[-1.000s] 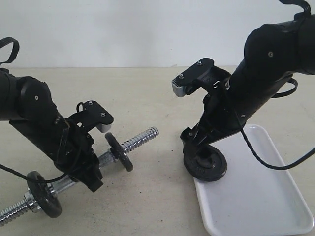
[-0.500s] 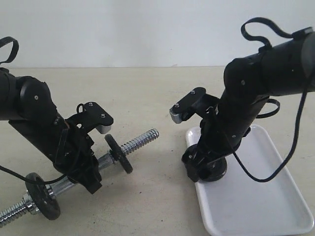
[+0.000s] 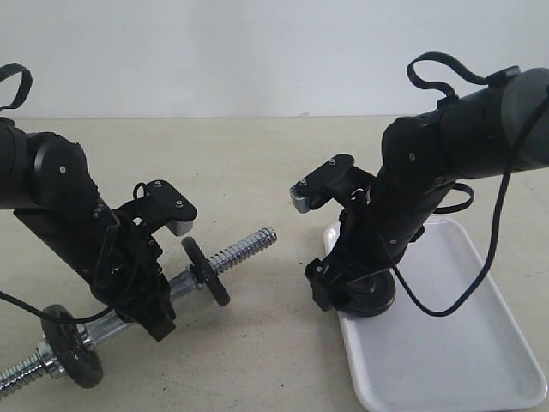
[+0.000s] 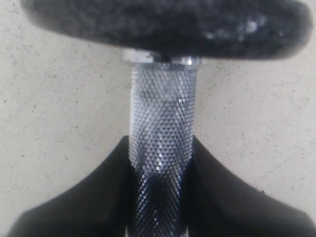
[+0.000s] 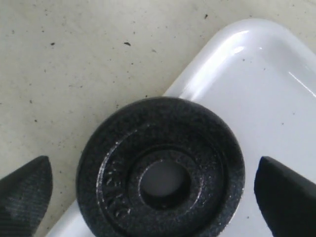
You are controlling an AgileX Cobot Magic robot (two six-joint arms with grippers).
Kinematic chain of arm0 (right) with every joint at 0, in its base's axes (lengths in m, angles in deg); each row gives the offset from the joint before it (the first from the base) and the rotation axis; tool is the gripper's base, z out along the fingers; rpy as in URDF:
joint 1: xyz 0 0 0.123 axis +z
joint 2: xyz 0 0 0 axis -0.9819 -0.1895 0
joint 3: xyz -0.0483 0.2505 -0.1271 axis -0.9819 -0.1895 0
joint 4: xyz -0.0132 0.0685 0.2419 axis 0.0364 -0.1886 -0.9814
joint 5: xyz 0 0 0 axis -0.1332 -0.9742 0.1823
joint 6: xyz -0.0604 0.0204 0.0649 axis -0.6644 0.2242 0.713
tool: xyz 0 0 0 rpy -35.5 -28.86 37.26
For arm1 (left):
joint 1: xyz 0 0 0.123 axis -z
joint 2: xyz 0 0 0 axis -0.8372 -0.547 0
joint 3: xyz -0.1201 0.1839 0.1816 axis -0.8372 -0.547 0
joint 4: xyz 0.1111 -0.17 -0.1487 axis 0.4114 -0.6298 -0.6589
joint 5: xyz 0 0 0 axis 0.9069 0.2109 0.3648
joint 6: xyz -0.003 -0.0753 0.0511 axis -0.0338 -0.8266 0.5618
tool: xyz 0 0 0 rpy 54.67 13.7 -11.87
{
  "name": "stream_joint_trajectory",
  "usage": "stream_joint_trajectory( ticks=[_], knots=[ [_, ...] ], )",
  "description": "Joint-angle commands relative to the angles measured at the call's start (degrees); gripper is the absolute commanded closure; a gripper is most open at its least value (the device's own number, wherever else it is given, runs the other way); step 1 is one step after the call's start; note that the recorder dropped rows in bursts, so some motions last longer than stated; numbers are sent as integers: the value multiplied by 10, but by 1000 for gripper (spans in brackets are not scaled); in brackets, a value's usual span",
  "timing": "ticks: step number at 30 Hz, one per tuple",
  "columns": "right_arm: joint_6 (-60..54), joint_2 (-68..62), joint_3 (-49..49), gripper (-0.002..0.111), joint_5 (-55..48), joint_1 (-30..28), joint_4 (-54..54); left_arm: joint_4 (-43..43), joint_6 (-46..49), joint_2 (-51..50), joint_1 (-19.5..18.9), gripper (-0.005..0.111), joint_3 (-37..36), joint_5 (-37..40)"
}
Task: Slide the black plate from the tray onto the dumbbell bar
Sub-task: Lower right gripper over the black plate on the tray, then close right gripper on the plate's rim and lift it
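Observation:
The black plate lies flat on a corner of the white tray, its edge reaching over the rim toward the table. My right gripper is open and hangs straight above it, with one finger off each side of the disc and not touching. In the exterior view the plate sits at the tray's far-left rim under the right gripper. My left gripper is shut on the dumbbell bar, holding its knurled middle close to a mounted disc.
The bar carries two black discs and its threaded end points toward the tray. Bare beige table separates the bar's tip from the tray. A cable loops off the right arm over the tray.
The right arm has folded down, bringing its open gripper low over the plate. The left arm and bar have sunk very slightly.

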Motion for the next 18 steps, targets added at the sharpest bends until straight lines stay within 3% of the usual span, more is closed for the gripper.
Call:
stream_joint_trajectory(
  ticks=[1, 18],
  knots=[
    [2, -1, 1, 3, 4, 1, 19, -2, 1, 9, 1, 102, -2, 24],
    [2, -21, 1, 3, -11, 1, 15, -2, 1, 9, 1, 102, -2, 24]
  ],
)
